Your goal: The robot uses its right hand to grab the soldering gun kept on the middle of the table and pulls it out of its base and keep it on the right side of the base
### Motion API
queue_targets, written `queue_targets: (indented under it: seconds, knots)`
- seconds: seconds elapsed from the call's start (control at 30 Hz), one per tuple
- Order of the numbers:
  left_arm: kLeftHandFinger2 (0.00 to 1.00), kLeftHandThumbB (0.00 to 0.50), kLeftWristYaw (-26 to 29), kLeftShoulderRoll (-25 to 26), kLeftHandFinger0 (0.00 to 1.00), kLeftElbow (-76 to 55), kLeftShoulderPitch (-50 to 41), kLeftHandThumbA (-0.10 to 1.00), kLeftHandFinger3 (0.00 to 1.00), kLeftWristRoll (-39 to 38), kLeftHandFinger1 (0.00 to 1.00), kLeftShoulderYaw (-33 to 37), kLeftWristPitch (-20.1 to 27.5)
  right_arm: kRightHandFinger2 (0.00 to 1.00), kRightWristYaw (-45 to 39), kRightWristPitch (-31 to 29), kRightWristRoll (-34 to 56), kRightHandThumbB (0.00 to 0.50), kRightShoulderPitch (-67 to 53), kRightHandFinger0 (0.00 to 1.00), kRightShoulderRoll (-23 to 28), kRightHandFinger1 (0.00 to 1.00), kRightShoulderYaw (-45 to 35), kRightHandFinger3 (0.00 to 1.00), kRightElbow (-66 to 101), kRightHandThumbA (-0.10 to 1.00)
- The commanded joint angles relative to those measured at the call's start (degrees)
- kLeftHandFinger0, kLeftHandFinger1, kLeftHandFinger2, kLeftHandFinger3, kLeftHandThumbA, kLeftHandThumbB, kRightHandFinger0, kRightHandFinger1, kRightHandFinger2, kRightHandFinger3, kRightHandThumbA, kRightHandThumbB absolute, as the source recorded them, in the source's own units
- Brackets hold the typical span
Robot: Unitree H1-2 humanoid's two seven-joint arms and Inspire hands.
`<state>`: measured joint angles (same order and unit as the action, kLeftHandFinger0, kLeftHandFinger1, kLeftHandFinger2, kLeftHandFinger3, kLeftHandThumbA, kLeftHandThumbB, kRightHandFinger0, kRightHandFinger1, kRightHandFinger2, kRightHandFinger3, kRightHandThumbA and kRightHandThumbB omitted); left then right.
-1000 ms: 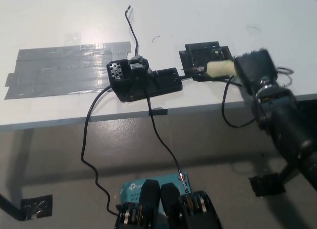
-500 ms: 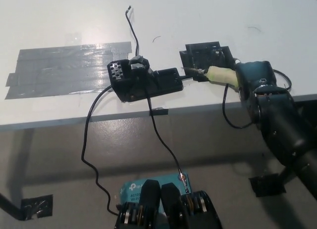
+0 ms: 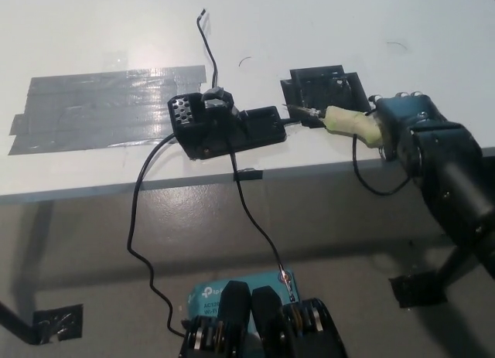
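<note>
Right of the base (image 3: 228,126), right hand (image 3: 402,122) grips soldering gun (image 3: 344,120) by its handle, tip resting on the surface (image 3: 309,33).

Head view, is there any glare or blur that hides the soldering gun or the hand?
Head view: soft glare on the grey tape only; the soldering gun is sharp, its tip silvery against the black; the right hand shows little detail, being black.
</note>
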<state>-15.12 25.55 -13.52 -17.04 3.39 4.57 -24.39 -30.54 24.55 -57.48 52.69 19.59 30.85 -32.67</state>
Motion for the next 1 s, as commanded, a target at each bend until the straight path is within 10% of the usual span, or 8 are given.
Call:
queue_targets:
  seconds: [0.0,0.57,0.97]
  knots:
    - [0.49,0.289,-0.7,1.7,0.25,-0.6,-0.7,0.77,0.84,-0.1,0.34,-1.0,0.8,1.0,-3.3,0.6,1.7,0.5,4.4,1.0,1.7,1.0,-1.1,1.0,3.4,1.0]
    - [0.5,0.311,-1.1,1.5,0.24,-0.7,-0.3,0.77,0.88,-0.2,0.35,-1.0,1.0,1.0,-8.9,1.8,13.8,0.5,-7.5,1.0,8.0,1.0,-12.8,1.0,34.5,1.0]
    - [0.48,0.321,-1.2,1.4,0.23,0.1,0.3,0.76,0.89,-1.0,0.31,-1.5,0.7,1.0,-8.2,2.4,31.2,0.424,-41.3,1.0,4.5,1.0,-41.0,1.0,65.3,1.0]
